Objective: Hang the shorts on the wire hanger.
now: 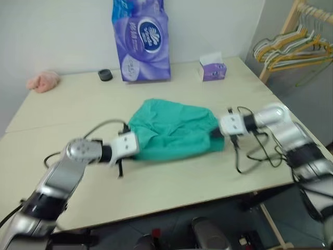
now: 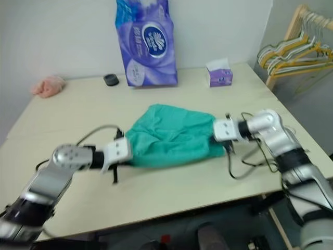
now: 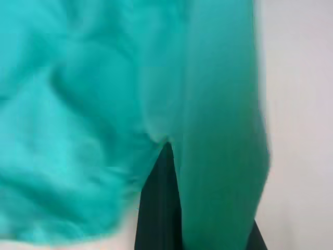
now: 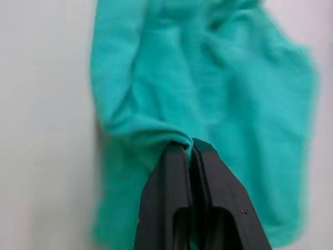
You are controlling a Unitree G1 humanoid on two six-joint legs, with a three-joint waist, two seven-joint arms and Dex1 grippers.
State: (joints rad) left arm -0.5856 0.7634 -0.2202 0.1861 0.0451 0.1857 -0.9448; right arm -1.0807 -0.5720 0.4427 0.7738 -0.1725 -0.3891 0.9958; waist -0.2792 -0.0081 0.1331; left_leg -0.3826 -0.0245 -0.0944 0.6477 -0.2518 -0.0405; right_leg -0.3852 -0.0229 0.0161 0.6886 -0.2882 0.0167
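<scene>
Shorts (image 1: pixel 174 131) seen spread near table's (image 1: pixel 78 99) middle, toward front edge, pinched at both side ends. Left hand (image 1: pixel 136 147) closed on fabric at one end; right hand (image 4: pixel 190 148) clamped on fold at opposite end. Wire hanger not identified on table; bunched hangers (image 1: pixel 294 47) seen on rack beyond table's right edge. Step judged: shorts held by both ends. Advised: even tension kept, waistband stretched flat, sagging avoided before hanger is sought.
</scene>
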